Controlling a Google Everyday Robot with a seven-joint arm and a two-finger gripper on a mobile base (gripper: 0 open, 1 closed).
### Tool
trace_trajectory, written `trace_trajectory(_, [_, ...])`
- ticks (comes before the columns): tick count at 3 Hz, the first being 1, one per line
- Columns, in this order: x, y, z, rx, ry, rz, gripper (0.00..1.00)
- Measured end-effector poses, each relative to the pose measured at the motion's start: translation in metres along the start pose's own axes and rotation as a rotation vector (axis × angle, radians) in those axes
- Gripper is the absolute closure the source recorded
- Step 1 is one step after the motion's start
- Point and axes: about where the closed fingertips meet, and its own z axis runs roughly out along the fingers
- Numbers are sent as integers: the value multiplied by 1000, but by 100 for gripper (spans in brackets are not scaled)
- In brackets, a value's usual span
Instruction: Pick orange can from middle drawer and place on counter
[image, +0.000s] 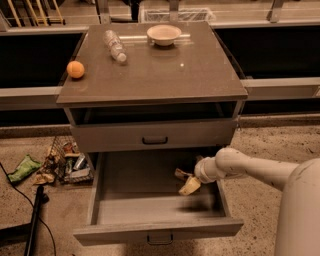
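Observation:
The middle drawer (150, 227) is pulled wide open at the bottom of the cabinet. My gripper (186, 181) reaches down into its right rear part from the right, on a pale arm (240, 167). A small brown-gold thing (180, 174) right at the gripper's tip looks like the orange can, lying on the drawer floor. It touches the gripper or sits in it; I cannot tell which. The counter (160, 75) is the glossy grey-brown top above.
On the counter lie a round orange fruit (75, 69) at the left edge, a clear plastic bottle (115, 46) and a pale bowl (164, 34) at the back. The shallower drawer (154, 135) above is shut. Litter (65, 162) and a black pole (35, 220) sit on the floor at the left.

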Motion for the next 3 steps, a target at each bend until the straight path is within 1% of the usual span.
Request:
trace_trajectory(2, [7, -2, 31, -36, 9, 34, 1])
trace_trajectory(3, [11, -3, 42, -52, 23, 43, 16])
